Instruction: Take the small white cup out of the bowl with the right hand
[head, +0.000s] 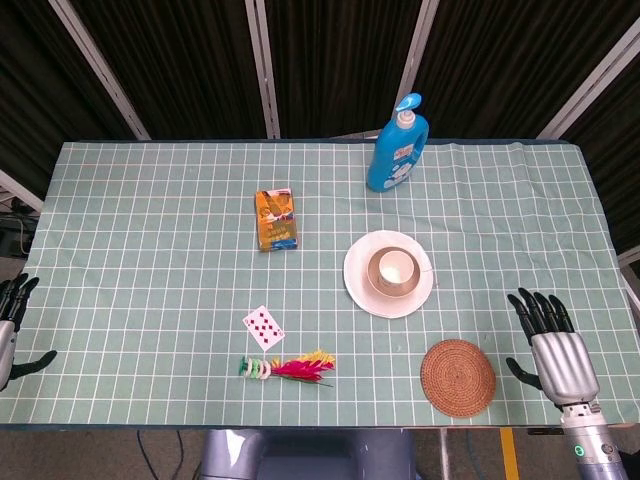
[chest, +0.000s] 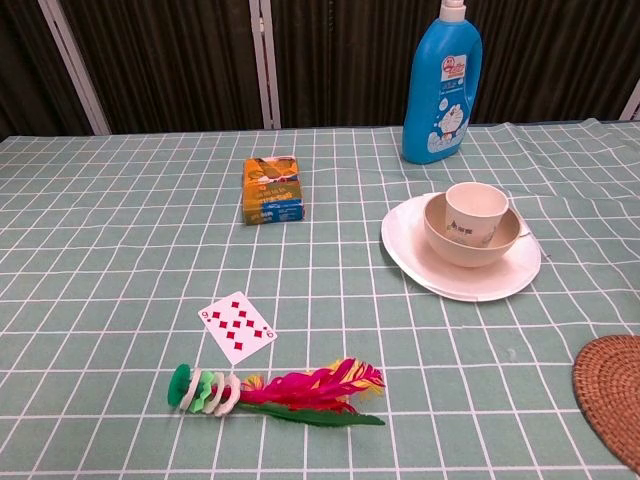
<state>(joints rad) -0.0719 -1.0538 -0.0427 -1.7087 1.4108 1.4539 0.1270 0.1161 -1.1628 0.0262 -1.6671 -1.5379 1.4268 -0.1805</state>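
A small white cup (head: 395, 269) (chest: 475, 213) stands upright inside a beige bowl (head: 378, 282) (chest: 450, 248), and the bowl rests on a white plate (head: 357, 286) (chest: 410, 252). My right hand (head: 550, 345) is at the table's near right edge, fingers spread, holding nothing, well to the right of and nearer than the bowl. At the near left edge my left hand (head: 14, 325) lies partly out of frame, fingers apart and empty. Neither hand shows in the chest view.
A woven round coaster (head: 457, 374) (chest: 610, 395) lies between my right hand and the plate. A blue bottle (head: 397, 145) (chest: 441, 88) stands behind the plate. An orange box (head: 275, 219) (chest: 271, 189), a playing card (head: 263, 327) (chest: 238, 326) and a feathered shuttlecock (head: 288, 367) (chest: 285, 392) lie left of it.
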